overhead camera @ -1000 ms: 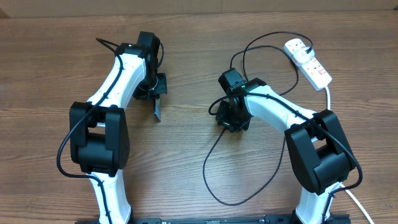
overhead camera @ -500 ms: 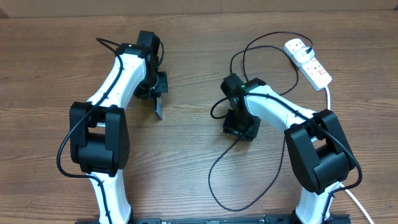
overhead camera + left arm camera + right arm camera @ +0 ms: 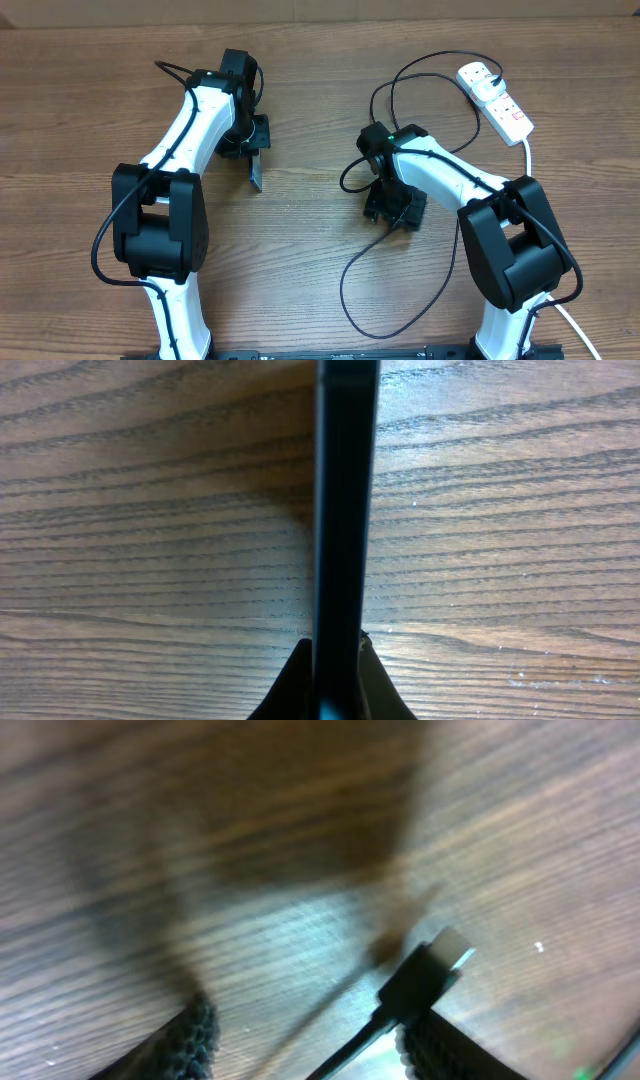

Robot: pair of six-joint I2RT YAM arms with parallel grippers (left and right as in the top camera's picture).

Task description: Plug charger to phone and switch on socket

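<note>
The right tool, grip impossible to tell, has shifted nearer and rightward with the charger tip, away from the phone clamped in the left tool.

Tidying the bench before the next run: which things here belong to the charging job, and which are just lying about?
Job: phone, gripped by the left pincer; charger; socket.
Just there: wooden table only.

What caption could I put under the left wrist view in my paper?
Left gripper holds the phone by one end, its thin dark edge facing the camera, wooden table behind.
</note>
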